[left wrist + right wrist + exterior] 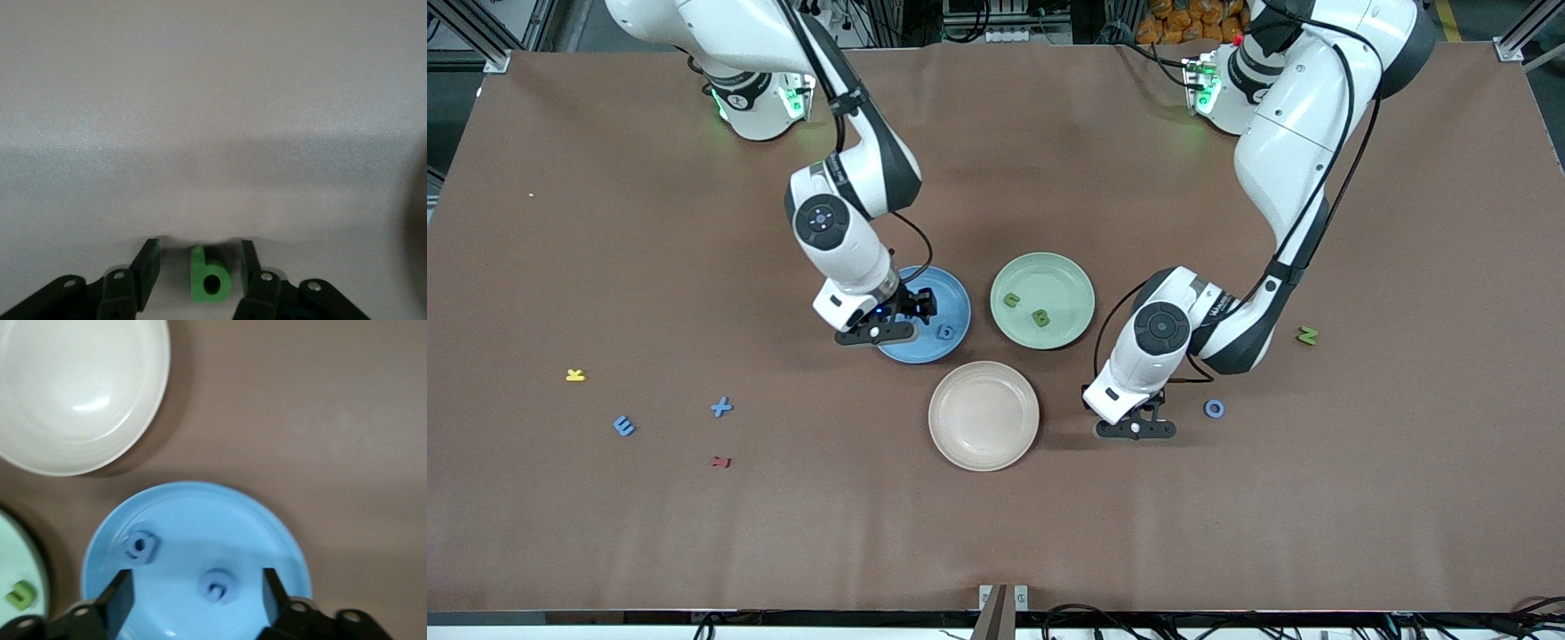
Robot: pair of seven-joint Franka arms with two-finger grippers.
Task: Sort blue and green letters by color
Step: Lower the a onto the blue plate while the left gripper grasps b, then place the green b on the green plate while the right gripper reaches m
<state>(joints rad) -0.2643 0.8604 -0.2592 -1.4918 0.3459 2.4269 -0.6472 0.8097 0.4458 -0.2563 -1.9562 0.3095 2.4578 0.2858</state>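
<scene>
- On the desk, I am straddling the green letter b with the left gripper, fingers spread, not yet touching.
- Being light, soft foam, it is wanting a gentle pinch across its flat sides.
- Over the blue plate, my right gripper is hanging wide, a blue letter lying beneath.

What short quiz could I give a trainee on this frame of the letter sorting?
1. True or false: the green plate holds two green letters.
2. What lies on the table between the open fingers of the left gripper? A) a green letter b B) a blue ring-shaped letter C) a yellow letter
3. Which plate is the open right gripper over?

Key: 1 true. 2 A. 3 the blue plate, which already holds two blue letters.
</scene>
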